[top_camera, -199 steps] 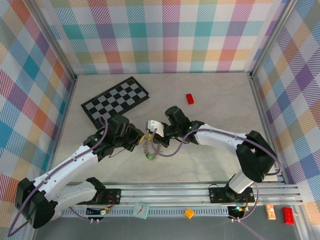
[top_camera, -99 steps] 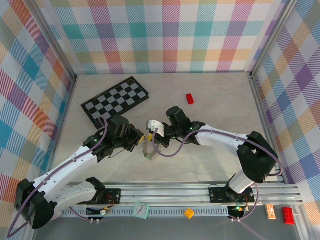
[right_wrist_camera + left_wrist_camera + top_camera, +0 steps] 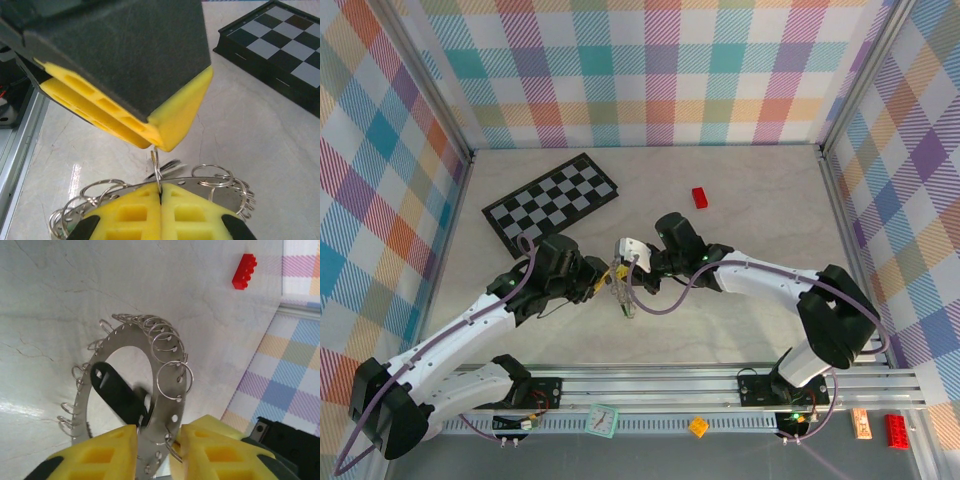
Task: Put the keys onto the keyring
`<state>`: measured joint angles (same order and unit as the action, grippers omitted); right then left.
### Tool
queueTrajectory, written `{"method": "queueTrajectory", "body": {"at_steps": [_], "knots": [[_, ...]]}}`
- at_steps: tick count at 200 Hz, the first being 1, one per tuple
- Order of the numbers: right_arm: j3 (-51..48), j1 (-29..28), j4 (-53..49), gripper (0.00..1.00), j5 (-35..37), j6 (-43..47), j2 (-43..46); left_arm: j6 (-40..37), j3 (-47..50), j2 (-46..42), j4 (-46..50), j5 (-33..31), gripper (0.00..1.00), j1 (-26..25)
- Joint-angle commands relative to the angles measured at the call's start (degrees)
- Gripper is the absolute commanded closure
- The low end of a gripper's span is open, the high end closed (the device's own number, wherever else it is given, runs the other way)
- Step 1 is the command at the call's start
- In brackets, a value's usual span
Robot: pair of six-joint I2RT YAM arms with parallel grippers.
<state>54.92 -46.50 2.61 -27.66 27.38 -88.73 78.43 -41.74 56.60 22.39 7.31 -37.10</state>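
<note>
Tabletop (image 3: 740, 190) | checkerboard (image 3: 552, 202), red block (image 3: 700, 197) behind | left gripper (image 3: 158, 440) slightly parted | right gripper (image 3: 160, 192) pinching keyring (image 3: 162, 410)

The keyring (image 3: 165, 412), a flat silvery-grey hoop pierced with holes and fringed with small wire split rings, stands on edge over the middle of the table (image 3: 750, 210), the black-headed key (image 3: 117, 395) showing in its central hole.
</note>
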Motion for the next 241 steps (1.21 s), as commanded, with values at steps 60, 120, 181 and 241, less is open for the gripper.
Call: {"method": "queueTrajectory", "body": {"at_steps": [60,120,181,241], "knots": [[-2.40,2.14,5.74,1.00,-5.20,-1.75,3.16,-32.69,-5.51,-9.33,11.03,-20.62,0.46,-0.60],[-3.49,3.59,5.13,1.00,-9.27,-0.69,4.74,-88.36,0.49,-13.70,0.46,-9.48,0.52,-0.60],[-3.27,3.87,1.51,1.00,-12.29,1.96,6.29,-111.19,6.20,-14.68,-8.77,6.86,0.60,-0.26],[-2.37,3.85,-3.65,1.00,-13.59,4.71,7.56,-111.89,2.87,-4.98,-11.32,18.32,0.64,0.80]]}}
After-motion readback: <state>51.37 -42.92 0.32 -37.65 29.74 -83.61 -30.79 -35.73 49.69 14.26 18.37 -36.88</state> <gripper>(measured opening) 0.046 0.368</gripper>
